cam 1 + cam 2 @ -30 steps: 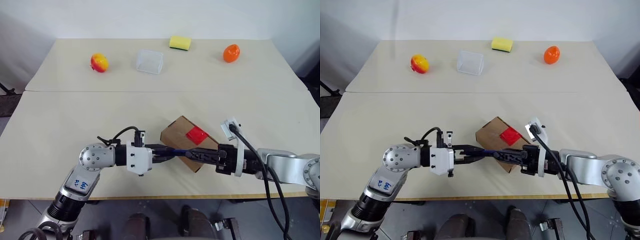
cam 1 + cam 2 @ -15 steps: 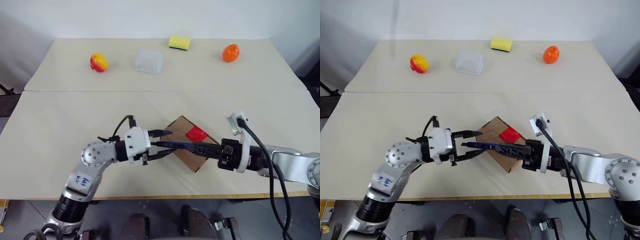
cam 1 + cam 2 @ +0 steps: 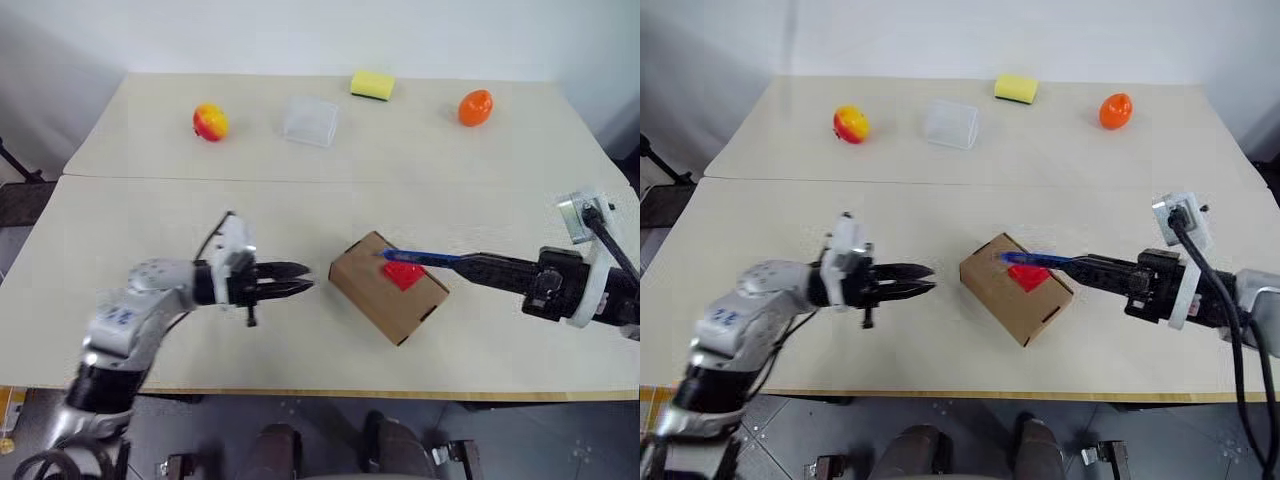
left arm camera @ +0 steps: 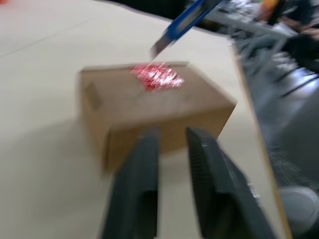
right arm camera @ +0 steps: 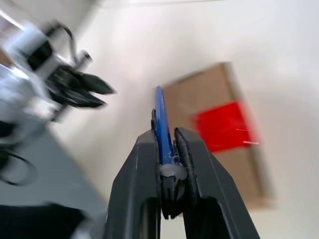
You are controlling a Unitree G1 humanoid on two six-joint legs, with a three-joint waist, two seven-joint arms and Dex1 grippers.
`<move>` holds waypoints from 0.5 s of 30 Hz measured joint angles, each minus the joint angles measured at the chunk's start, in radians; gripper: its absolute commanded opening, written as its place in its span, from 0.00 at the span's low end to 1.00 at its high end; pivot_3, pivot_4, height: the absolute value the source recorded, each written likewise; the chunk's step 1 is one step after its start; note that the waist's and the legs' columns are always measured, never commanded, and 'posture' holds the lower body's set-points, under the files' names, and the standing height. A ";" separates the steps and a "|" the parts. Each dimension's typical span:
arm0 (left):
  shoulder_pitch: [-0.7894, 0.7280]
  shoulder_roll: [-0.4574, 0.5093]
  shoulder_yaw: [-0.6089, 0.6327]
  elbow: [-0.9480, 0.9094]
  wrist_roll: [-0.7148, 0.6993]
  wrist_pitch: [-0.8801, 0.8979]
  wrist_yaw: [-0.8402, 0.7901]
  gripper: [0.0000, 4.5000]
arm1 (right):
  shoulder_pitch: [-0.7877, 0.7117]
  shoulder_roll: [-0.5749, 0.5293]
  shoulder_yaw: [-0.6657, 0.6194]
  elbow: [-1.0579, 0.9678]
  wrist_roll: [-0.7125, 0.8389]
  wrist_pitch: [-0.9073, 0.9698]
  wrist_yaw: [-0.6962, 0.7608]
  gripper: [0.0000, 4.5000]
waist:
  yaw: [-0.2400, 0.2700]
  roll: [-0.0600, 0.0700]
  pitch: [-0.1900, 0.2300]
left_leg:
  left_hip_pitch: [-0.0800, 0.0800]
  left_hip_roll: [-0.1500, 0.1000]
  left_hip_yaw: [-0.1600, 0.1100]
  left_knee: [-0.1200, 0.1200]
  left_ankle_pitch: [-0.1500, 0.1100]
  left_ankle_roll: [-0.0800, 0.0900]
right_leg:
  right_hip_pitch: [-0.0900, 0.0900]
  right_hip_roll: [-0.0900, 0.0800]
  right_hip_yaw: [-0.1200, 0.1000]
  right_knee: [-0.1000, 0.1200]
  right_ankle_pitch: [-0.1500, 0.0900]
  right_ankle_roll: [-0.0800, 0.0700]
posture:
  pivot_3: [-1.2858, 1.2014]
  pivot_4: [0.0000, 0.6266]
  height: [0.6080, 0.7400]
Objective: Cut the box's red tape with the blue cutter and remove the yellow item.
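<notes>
Sitting on the near half of the pale table (image 3: 130, 210), the box (image 3: 389, 288) lies turned at an angle, a little right of the middle, with the red tape (image 3: 405, 274) on its top face. We see the blue cutter (image 3: 418, 257) reaching in level from three o'clock, its tip over the box's top just above the tape; whether it touches we cannot tell. The right gripper (image 3: 478, 265) is clamped on the cutter's far end.

At nine o'clock from the box, apart from it, the left gripper (image 3: 300, 288) points level at the box with its fingers nearly together and nothing between them.

Along the far half, from ten to one o'clock, stand a red-yellow fruit (image 3: 210, 122), a clear plastic tub (image 3: 310, 120), a yellow sponge (image 3: 372, 84) and an orange fruit (image 3: 476, 107). A white wall rises behind the table.
</notes>
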 measured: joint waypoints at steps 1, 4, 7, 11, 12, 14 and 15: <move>-0.039 -0.031 -0.031 0.025 0.015 0.002 -0.002 0.00 | -0.019 -0.009 0.000 0.000 -0.039 0.003 0.024 0.03 | -0.002 0.000 0.000 | 0.000 0.000 0.000 0.000 0.000 0.000 | 0.000 0.000 0.000 0.000 0.000 0.000 | 0.52 0.24 1.00; -0.106 -0.087 -0.064 0.084 0.058 0.001 0.023 0.00 | -0.084 -0.009 0.015 0.005 -0.088 0.001 0.044 0.03 | -0.015 0.000 0.000 | 0.001 0.000 0.002 -0.002 0.000 0.000 | -0.001 0.000 0.000 0.000 0.000 0.000 | 0.52 0.24 1.00; -0.147 -0.124 -0.089 0.125 0.093 0.016 0.048 0.00 | -0.144 -0.009 0.042 0.011 -0.138 0.001 0.048 0.03 | -0.015 0.000 0.000 | 0.001 0.000 0.002 -0.002 0.000 0.000 | -0.001 0.000 0.000 0.000 0.000 0.000 | 0.52 0.24 1.00; -0.169 -0.157 -0.117 0.181 0.159 0.033 0.104 0.00 | -0.200 -0.009 0.094 0.025 -0.178 0.007 0.049 0.03 | -0.013 0.000 0.000 | 0.000 0.000 0.002 -0.001 0.000 0.000 | -0.001 0.000 0.000 0.000 0.000 0.001 | 0.52 0.24 1.00; -0.170 -0.167 -0.118 0.190 0.171 0.034 0.117 0.00 | -0.207 -0.008 0.101 0.025 -0.185 0.008 0.049 0.03 | -0.010 0.000 0.000 | 0.000 0.000 0.002 -0.001 0.000 0.000 | -0.001 0.000 0.000 0.000 0.000 0.001 | 0.52 0.24 1.00; -0.173 -0.185 -0.120 0.197 0.193 0.039 0.145 0.00 | -0.227 0.004 0.129 0.026 -0.215 0.011 0.051 0.03 | -0.006 0.000 0.000 | 0.000 0.000 0.001 -0.001 0.000 0.000 | -0.001 0.000 0.000 0.000 0.000 0.001 | 0.52 0.24 1.00; -0.179 -0.197 -0.121 0.197 0.202 0.051 0.156 0.00 | -0.237 0.016 0.147 0.026 -0.232 0.011 0.052 0.03 | -0.003 0.000 0.000 | -0.001 0.000 0.001 0.000 0.000 0.000 | -0.001 0.000 0.000 0.000 0.000 0.001 | 0.52 0.24 1.00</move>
